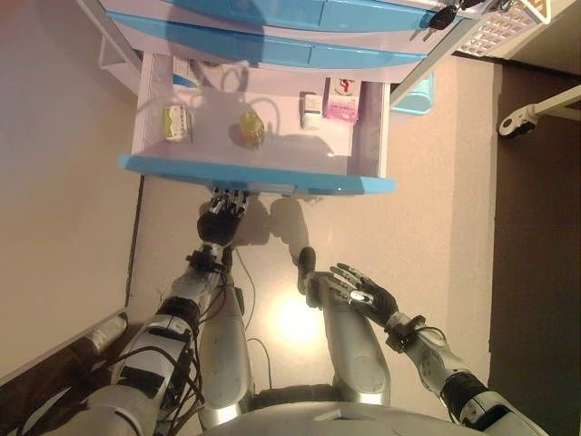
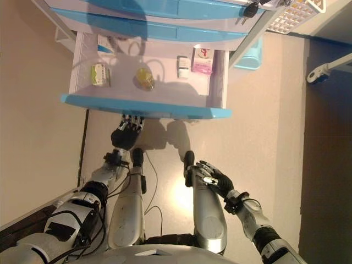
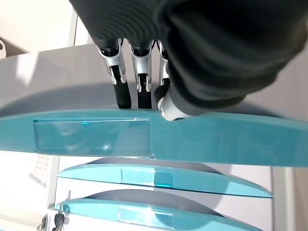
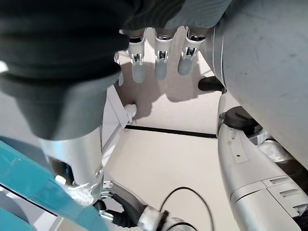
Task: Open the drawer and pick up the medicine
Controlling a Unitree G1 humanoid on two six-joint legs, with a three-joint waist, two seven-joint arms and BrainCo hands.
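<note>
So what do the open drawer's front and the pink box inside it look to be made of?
The drawer front looks like glossy blue plastic: smooth and curved, with soft highlights, and a clearer inset panel shows in the left wrist view, where the left hand meets it. The pink box looks like printed cardboard, flat-sided with sharp edges, though that is less certain.

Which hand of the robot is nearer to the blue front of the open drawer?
Left. The left hand is right at the drawer front, fingers under its edge. The right hand hangs lower, well away from it.
</note>
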